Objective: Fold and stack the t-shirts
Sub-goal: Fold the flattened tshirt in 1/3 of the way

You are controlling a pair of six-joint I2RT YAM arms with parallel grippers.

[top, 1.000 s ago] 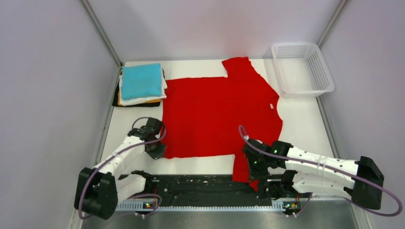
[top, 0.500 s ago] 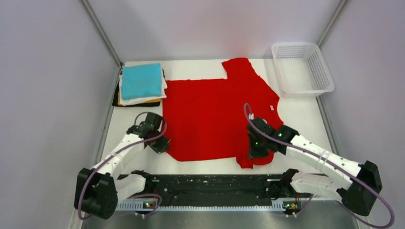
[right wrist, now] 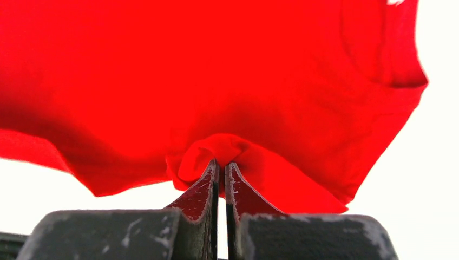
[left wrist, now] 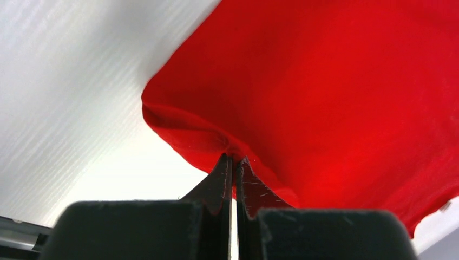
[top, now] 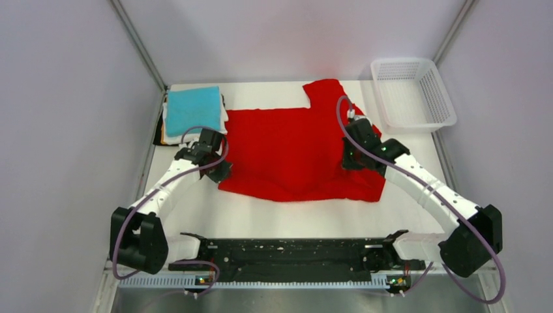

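Observation:
The red t-shirt (top: 293,150) lies mid-table with its near part folded back over itself. My left gripper (top: 220,171) is shut on the shirt's left edge; the wrist view shows the red cloth (left wrist: 325,97) pinched at the fingertips (left wrist: 234,160). My right gripper (top: 352,156) is shut on the right side of the shirt; its wrist view shows a bunched fold (right wrist: 227,149) clamped between the fingertips (right wrist: 221,165). A stack of folded shirts (top: 192,114), teal on top over white, orange and black, sits at the far left.
A white mesh basket (top: 412,94) stands at the far right corner. Grey walls close in the table on the left, the right and the back. The black base rail (top: 287,251) runs along the near edge.
Both grippers have carried the shirt's near edge away from the bases toward the back, folding the near part over the rest. The right arm has stretched far forward.

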